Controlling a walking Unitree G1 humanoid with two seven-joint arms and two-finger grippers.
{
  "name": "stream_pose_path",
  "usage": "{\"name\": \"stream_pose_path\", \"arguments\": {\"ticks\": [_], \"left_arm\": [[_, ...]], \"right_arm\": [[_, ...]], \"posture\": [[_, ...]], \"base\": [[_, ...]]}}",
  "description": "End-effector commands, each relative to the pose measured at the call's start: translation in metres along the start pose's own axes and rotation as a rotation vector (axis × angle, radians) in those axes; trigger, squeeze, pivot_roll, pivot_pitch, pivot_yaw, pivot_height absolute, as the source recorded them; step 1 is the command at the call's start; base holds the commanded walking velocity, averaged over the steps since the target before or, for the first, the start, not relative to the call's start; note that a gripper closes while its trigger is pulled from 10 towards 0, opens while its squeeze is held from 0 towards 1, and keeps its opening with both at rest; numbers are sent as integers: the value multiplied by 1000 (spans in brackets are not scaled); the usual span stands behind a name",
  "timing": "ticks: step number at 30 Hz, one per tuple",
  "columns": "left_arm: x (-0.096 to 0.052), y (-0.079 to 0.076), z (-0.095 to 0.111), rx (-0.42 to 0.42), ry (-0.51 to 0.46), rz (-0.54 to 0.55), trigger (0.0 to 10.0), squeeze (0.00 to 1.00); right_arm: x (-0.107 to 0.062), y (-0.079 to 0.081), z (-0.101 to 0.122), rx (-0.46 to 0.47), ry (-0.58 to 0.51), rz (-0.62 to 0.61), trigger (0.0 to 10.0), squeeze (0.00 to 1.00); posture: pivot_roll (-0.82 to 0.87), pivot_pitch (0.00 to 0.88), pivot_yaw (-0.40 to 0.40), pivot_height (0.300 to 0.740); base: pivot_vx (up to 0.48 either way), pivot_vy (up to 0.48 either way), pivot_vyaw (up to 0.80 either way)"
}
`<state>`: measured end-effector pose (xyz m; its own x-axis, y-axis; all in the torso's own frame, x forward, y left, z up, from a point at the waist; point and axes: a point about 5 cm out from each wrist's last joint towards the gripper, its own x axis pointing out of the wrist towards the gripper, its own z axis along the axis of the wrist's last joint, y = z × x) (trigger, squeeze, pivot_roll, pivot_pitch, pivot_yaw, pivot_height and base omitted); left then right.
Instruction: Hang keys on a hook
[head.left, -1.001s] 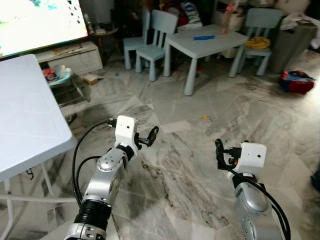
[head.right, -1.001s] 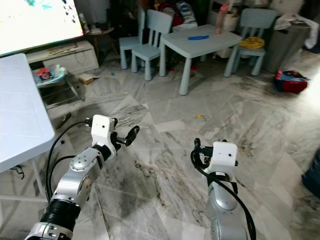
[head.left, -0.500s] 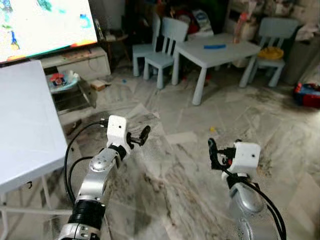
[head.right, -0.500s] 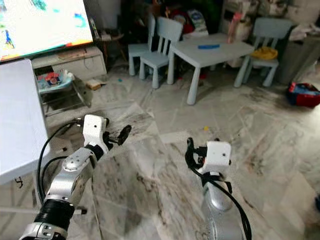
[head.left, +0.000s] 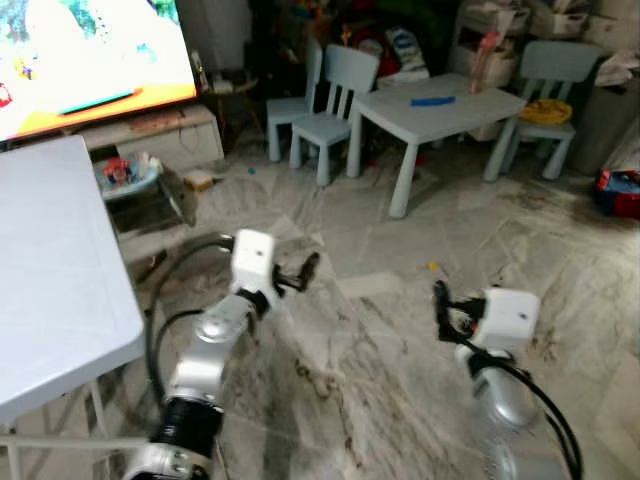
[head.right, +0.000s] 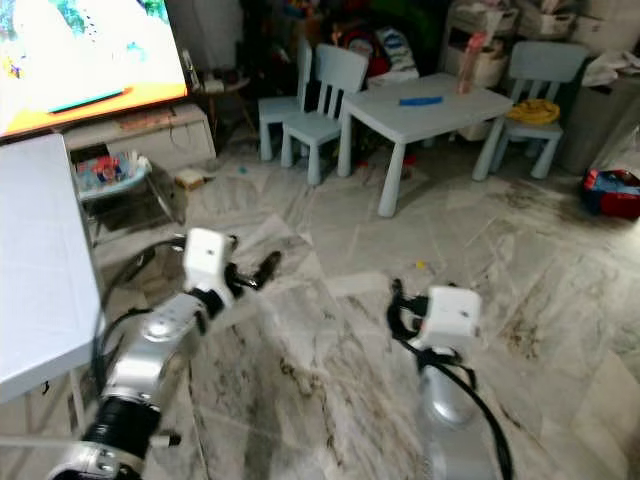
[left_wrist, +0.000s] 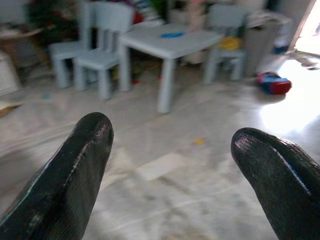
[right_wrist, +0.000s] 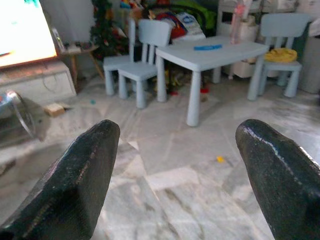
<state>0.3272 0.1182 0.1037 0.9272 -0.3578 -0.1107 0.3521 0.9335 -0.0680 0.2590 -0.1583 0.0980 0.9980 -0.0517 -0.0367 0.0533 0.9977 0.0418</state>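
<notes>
Marble floor (head.left: 400, 330) lies under your two grippers, left gripper (head.left: 300, 272) and right gripper (head.left: 441, 300), both held out with jaws spread and empty. Ahead of you, a pale blue table (head.left: 440, 105) carries a blue object (head.left: 432, 100); nearby a chair (head.left: 545, 85) holds something yellow (head.left: 545, 111).

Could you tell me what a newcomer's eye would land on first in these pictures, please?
Probably the two silver arms reaching out over the grey marbled floor, the left hand and right hand both open and holding nothing. Next, the bright TV screen at far left above a white table, and the pale blue children's table with matching chairs across the room.
</notes>
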Motion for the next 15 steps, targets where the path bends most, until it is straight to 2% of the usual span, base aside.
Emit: {"name": "stream_pose_path", "arguments": {"ticks": [1, 5, 12, 15], "left_arm": [[5, -13, 1, -2, -1, -39, 10000, 0], [5, -14, 1, 4, -3, -47, 10000, 0], [5, -13, 4, -1, -21, -45, 10000, 0], [5, -16, 5, -20, -36, -60, 10000, 0]], "right_arm": [[-1, -11, -1, -12, 7, -33, 10000, 0], [-1, -11, -1, -10, 6, -36, 10000, 0], [-1, -10, -4, -16, 18, -42, 10000, 0], [-1, -10, -4, -17, 20, -40, 10000, 0]], "posture": [[44, 0, 9, 740], [44, 0, 11, 740], [46, 0, 12, 740], [47, 0, 9, 740]], "base": [[334, 345, 0], [348, 326, 0], [406, 0, 0], [215, 0, 0]]}}
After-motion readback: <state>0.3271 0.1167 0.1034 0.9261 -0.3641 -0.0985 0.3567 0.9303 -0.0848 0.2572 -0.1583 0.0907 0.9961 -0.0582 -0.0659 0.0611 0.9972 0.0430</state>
